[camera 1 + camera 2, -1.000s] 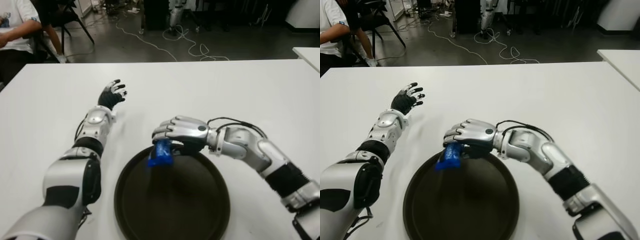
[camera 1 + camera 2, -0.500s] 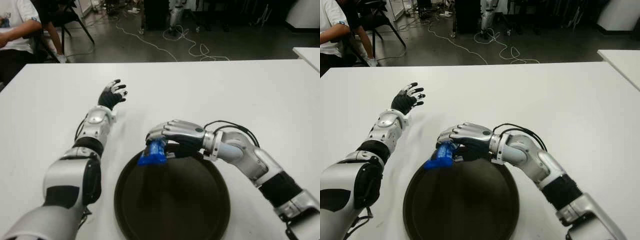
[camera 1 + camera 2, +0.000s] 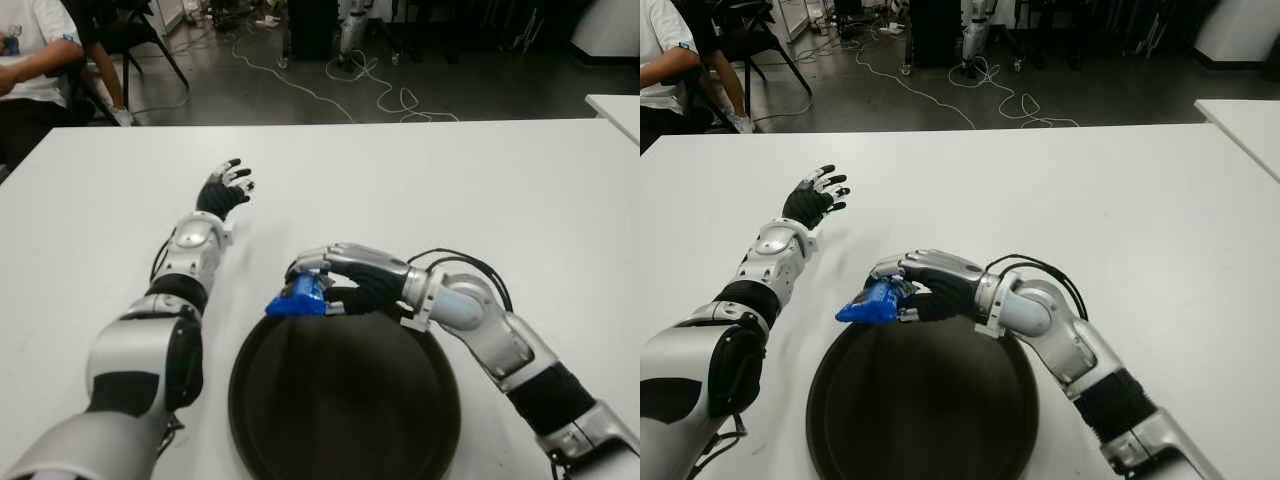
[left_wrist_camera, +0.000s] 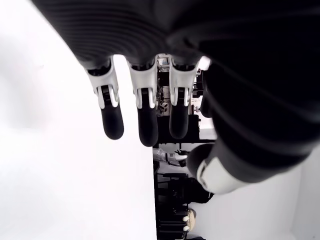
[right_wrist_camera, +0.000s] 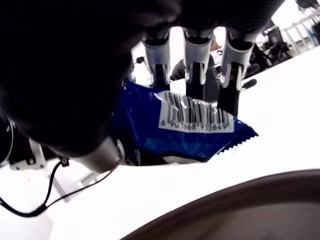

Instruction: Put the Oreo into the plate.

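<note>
- Spreading across the whole scene is a wide white rectangular table (image 3: 520,190), with a dark floor and loose cables (image 3: 330,75) behind its far edge.
- Near the front edge of the table sits a large round dark-brown plate (image 3: 345,410) with a low raised rim; its surface is bare.
- Off the far left corner of the table a seated person in a white shirt (image 3: 35,45) shows partly, beside a black chair.
- Reaching forward on the left side of the table is the robot's left hand (image 3: 224,190), black with pale knuckles, well apart from the plate; its own wrist view shows the fingers (image 4: 143,107) extended and loose, holding nothing.
- Coming in from the right, the silver right hand (image 3: 335,280) is at the plate's far rim, palm down, with its fingers curled around the packet.
- Held in that hand is the small blue foil Oreo packet (image 3: 872,303), which sticks out leftward from the fingertips, over the plate's far-left rim or just outside it; I cannot tell whether it touches the rim.
- Seen from the right wrist, a white barcode label (image 5: 196,117) faces the camera on the packet, three fingers (image 5: 195,65) lie behind it, and its crimped end points away from the palm, above the white table and the plate's curved edge.
</note>
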